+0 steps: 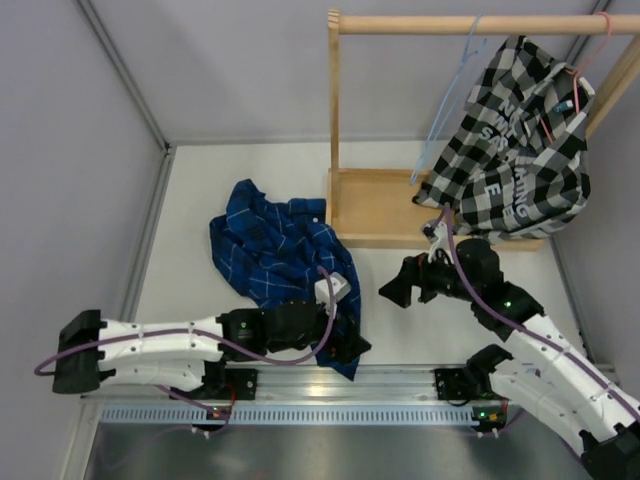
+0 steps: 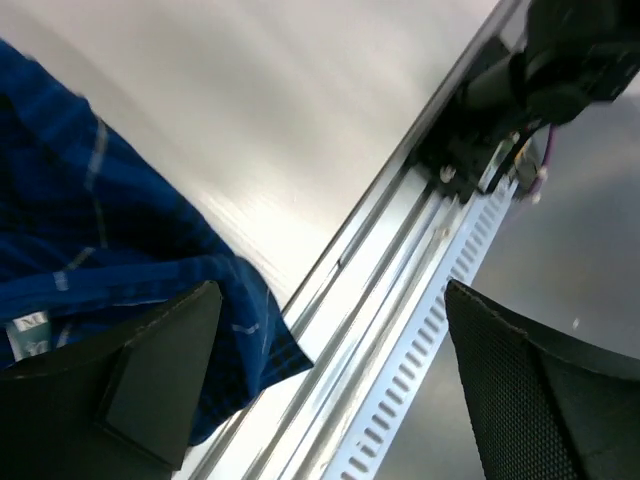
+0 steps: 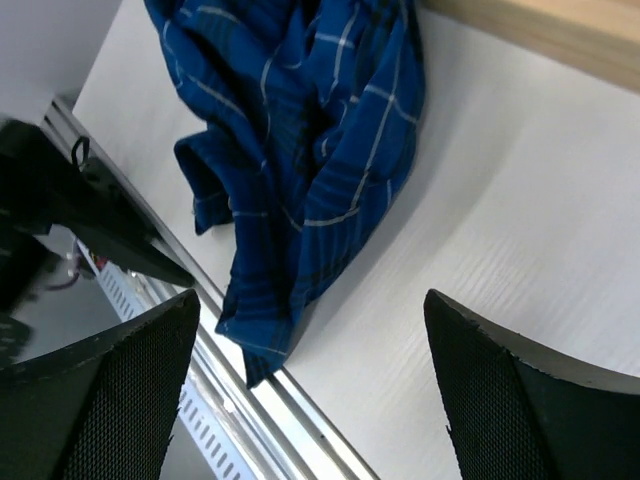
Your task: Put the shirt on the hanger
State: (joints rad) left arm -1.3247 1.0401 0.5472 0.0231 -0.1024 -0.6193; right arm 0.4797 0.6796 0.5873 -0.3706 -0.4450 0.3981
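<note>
Shirt (image 1: 280, 250) lies crumpled on the table (image 1: 190, 200), left of the rack (image 1: 335, 110). Its near corner reaches the rail (image 1: 400, 385) at the front edge. Hanger (image 1: 440, 110) hangs from the rack's wooden rod (image 1: 420, 23), well apart from the shirt and beside a checked shirt (image 1: 515, 150).

Step in hand, as I judge it, is the first pick of the shirt; nothing is on the hanger yet. Left gripper (image 2: 330, 290) hovers at the shirt's near corner with jaws spread wide, gripping nothing. Cloth lies below one finger. Right gripper (image 3: 312, 300) hovers over bare table just right of the shirt, jaws wide too, empty.

Next you likely need the collar or a shoulder, not that corner, so the shirt opens out when lifted. You also need the hanger off the rod, or the shirt brought up to it.

Shirt is soft, thin woven cloth, blue with fine white checks, heavily folded; I can't pick out the collar. Hanger is thin, pale blue, with a slim hook, so probably light and prone to swing. Finger pads (image 3: 110, 400) are dark and mesh-textured. Table is smooth and white.
</note>
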